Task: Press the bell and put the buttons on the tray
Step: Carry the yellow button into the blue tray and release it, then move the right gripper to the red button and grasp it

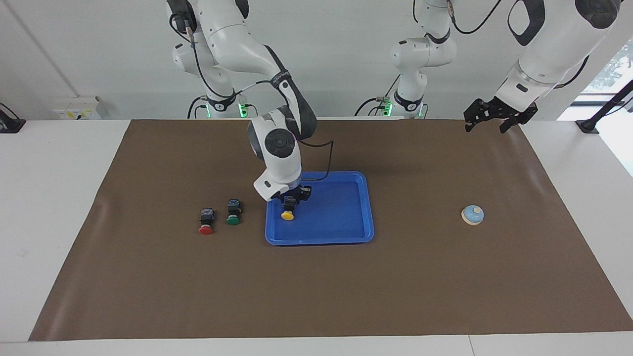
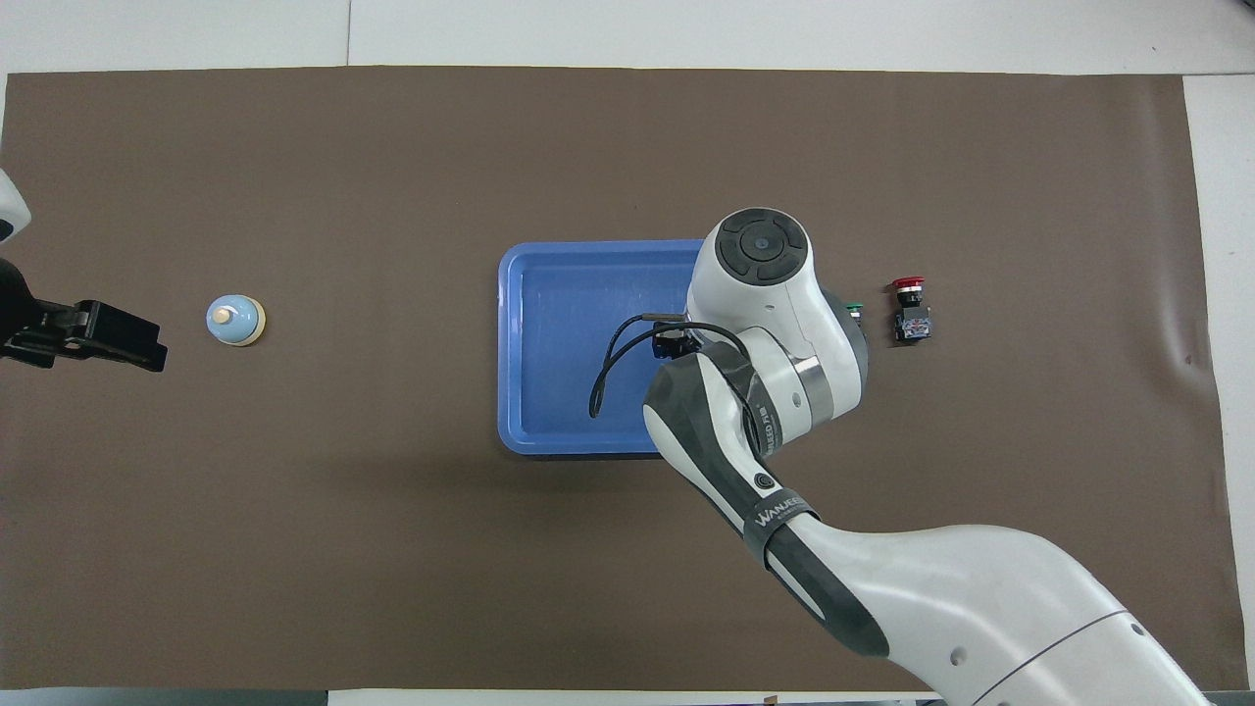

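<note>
The right gripper (image 1: 289, 203) sits low in the tray (image 1: 346, 207), the yellow button (image 1: 287, 215) just under its fingertips — whether clamped or freed I cannot tell; placing step; next, likely the green button (image 1: 233, 219) beside it; the left gripper (image 1: 487, 121) waits, fingers apart — the bell (image 1: 473, 214) lies below it.

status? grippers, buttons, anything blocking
Right gripper low in tray at yellow button. Left gripper open, waiting. Red button, green button on mat. Nothing blocking.
</note>
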